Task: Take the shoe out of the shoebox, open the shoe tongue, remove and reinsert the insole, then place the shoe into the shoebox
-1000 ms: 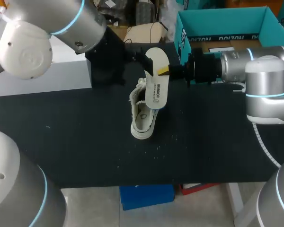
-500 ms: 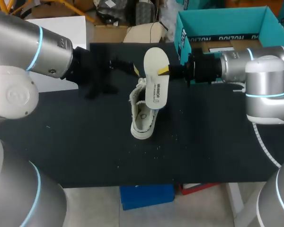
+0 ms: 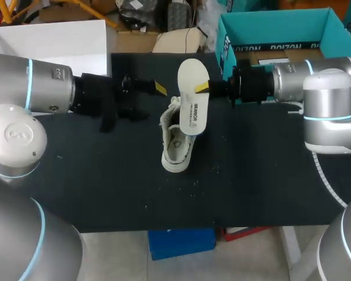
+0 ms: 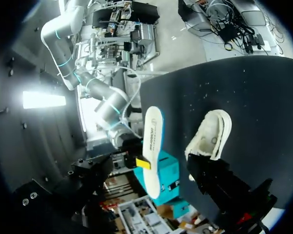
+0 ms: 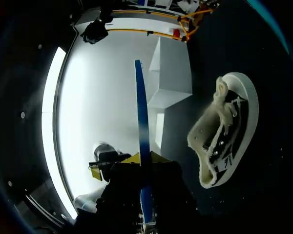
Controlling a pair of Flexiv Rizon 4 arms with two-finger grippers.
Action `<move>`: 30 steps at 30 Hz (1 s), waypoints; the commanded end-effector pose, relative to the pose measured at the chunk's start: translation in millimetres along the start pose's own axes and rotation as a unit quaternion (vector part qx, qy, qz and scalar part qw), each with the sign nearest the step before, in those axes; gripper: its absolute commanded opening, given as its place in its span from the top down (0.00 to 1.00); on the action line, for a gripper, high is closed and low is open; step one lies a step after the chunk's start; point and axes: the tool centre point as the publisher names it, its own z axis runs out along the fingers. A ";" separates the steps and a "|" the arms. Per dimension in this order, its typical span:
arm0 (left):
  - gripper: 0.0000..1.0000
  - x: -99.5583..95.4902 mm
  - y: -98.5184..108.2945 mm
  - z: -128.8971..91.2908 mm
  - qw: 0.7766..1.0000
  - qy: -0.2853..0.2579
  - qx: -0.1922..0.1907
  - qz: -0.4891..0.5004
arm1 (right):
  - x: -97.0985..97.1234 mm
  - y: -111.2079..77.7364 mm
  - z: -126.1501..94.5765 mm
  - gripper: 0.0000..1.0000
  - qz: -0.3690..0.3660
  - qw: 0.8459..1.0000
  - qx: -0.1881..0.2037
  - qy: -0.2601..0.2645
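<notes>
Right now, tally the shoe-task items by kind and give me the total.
Shoes: 1, the off-white lace-up shoe
Insoles: 1, the flat white insole, gripped by the right end effector
Shoeboxes: 1, the open teal cardboard shoebox
Total: 3

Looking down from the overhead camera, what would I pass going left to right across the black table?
In order: left black gripper with yellow tips → white fabric shoe → right black gripper with yellow tips, holding the white insole → open teal cardboard shoebox.
</notes>
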 end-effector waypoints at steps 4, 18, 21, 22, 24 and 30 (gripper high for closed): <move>0.00 14.2 7.5 29.9 0.989 -0.144 -0.027 0.008 | -0.1 0.9 0.5 1.00 0.000 1.000 0.001 -0.001; 0.15 17.4 36.2 82.5 0.970 -0.243 0.009 -0.013 | -0.1 0.9 0.5 1.00 0.000 1.000 0.001 -0.001; 0.20 16.2 40.6 94.5 0.969 -0.246 0.013 -0.008 | -0.1 0.9 0.5 1.00 0.000 1.000 0.001 -0.001; 0.25 16.1 42.1 98.3 0.969 -0.246 0.013 -0.007 | -0.1 0.9 0.5 1.00 0.000 1.000 0.001 -0.001; 0.38 14.7 43.8 104.5 0.968 -0.251 0.017 -0.006 | -0.1 0.9 0.5 1.00 0.000 1.000 0.001 -0.001; 0.53 9.7 43.3 117.6 0.967 -0.251 0.030 0.003 | -0.1 0.9 0.5 1.00 0.000 1.000 0.001 -0.001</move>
